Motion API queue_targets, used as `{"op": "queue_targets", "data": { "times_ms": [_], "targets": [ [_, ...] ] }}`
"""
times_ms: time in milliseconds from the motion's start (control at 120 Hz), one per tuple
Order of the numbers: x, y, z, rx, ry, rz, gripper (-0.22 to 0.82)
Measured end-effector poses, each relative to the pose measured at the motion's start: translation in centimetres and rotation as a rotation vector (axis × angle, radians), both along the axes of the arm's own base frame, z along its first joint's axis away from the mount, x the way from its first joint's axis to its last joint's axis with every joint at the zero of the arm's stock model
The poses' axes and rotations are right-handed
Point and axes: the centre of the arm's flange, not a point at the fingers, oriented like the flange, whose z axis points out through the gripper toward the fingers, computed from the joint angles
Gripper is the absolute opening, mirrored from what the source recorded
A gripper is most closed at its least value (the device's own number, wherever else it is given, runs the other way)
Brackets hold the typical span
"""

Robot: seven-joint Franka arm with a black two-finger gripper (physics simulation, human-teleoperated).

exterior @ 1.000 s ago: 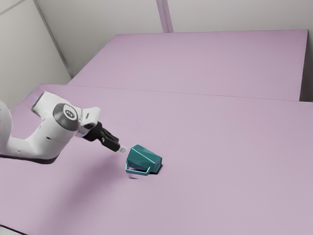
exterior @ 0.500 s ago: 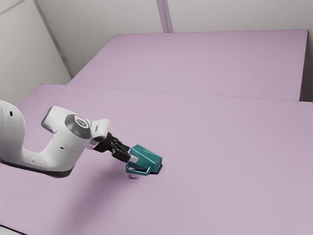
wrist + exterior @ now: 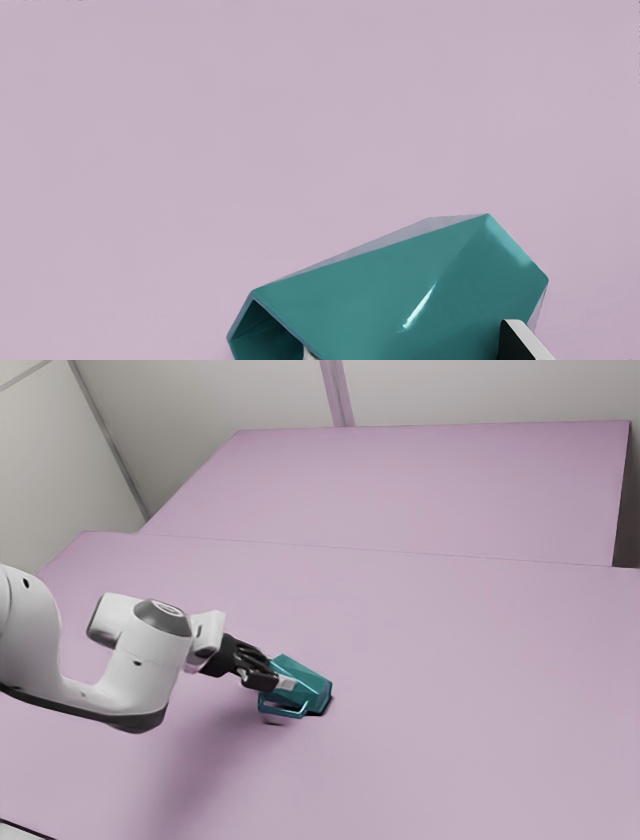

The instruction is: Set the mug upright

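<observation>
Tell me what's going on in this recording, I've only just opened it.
A single robot arm has reached down to a teal mug lying on its side on a pinkish-purple table. The pincer is at the mug with its fingers apart, one by the open mouth and the other toward the base end. I can't tell whether either finger touches it. The task is to set the mug upright, and that has not been done.

The teal mug – glossy, faceted – lies on its side (open mouth showing) on the pinkish table.
</observation>
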Motion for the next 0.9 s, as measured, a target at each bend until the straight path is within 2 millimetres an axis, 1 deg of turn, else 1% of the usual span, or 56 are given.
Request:
{"op": "queue_targets", "data": {
  "times_ms": [117, 250, 417, 558, 642, 900],
  "targets": [
    [0.0, -0.7, 0.3, 0.007, -0.026, -0.03, 0.27],
    [0.0, -2.5, 0.9, 0.008, -0.055, -0.074, 0.25],
    [-0.2, -4.4, 1.0, -0.001, -0.071, -0.095, 0.24],
    [-0.4, -5.3, 1.2, -0.015, -0.082, -0.09, 0.2],
    [-0.5, -5.7, 1.4, -0.025, -0.089, -0.083, 0.15],
    [-0.4, -5.6, 2.0, -0.037, -0.107, -0.063, -0.07]
  ]
}}
